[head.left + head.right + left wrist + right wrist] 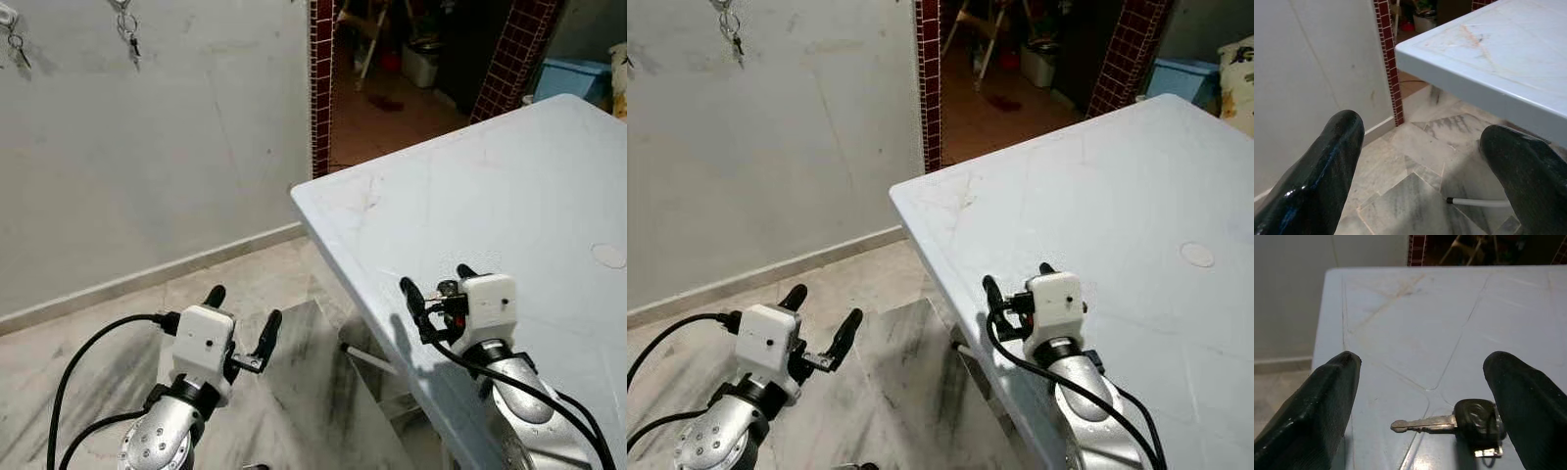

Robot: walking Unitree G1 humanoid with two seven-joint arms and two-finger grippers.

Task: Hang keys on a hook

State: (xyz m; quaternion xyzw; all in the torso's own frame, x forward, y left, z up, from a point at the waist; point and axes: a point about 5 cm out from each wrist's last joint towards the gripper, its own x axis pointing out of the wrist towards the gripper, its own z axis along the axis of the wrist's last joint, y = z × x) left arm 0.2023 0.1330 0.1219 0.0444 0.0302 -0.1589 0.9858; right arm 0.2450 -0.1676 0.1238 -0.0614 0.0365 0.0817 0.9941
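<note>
The right gripper hovers wide open and empty over the white table; its wrist view reveals the key lying flat between the fingers. The left gripper, also open and empty, hangs over the marble floor, while other keys hang on the far wall.

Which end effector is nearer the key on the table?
Right. The right end effector hovers open over the white table with the key lying between its fingers. The left end effector, also open, is off the table's edge, above the floor.
</note>
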